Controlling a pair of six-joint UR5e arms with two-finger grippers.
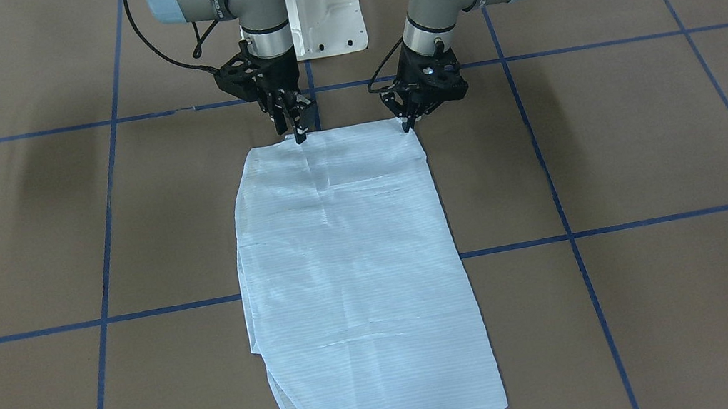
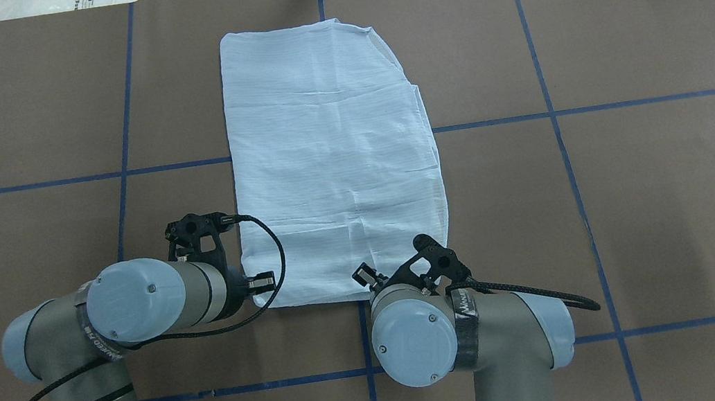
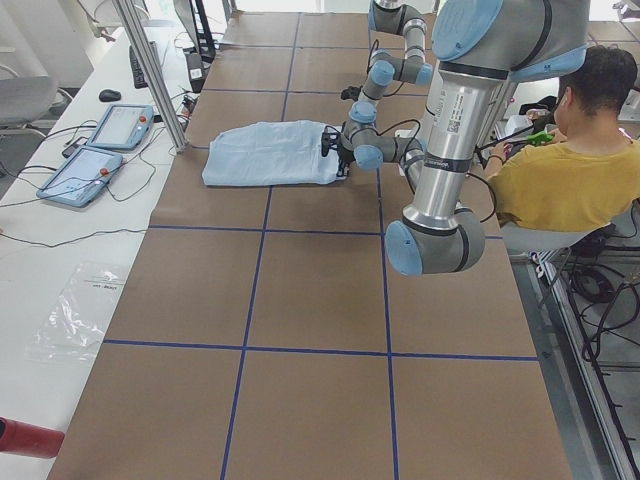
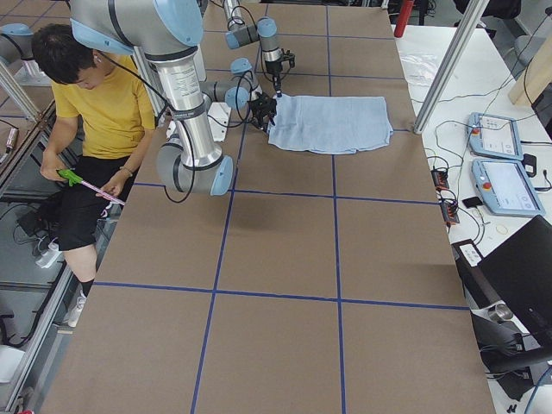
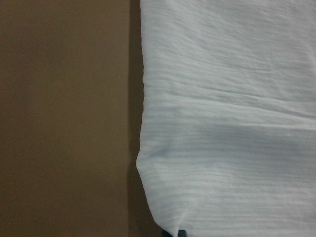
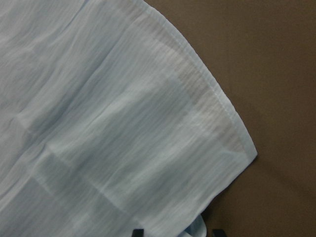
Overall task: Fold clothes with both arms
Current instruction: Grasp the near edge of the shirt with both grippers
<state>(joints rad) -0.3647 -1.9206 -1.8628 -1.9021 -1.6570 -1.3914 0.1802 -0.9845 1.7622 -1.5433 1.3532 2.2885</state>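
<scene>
The pale-blue striped shirt (image 1: 350, 257) lies flat on the brown table, folded into a long rectangle that runs away from the robot; it also shows in the overhead view (image 2: 329, 148). My left gripper (image 1: 407, 127) is at the shirt's near corner on my left side. In the left wrist view its tips (image 5: 178, 233) sit together at the cloth corner (image 5: 222, 123), shut on it. My right gripper (image 1: 292, 132) is at the same near edge, further toward my right. Its fingertips (image 6: 138, 232) stand apart, with the shirt's hem (image 6: 98, 123) between them. Collar, buttons and label are hidden.
The white pedestal base (image 1: 324, 8) stands just behind the grippers. Blue tape lines cross the table (image 2: 608, 193). An operator in yellow (image 3: 570, 170) sits beside the robot. Two control tablets (image 4: 500, 164) lie on the white bench beyond the table's far edge.
</scene>
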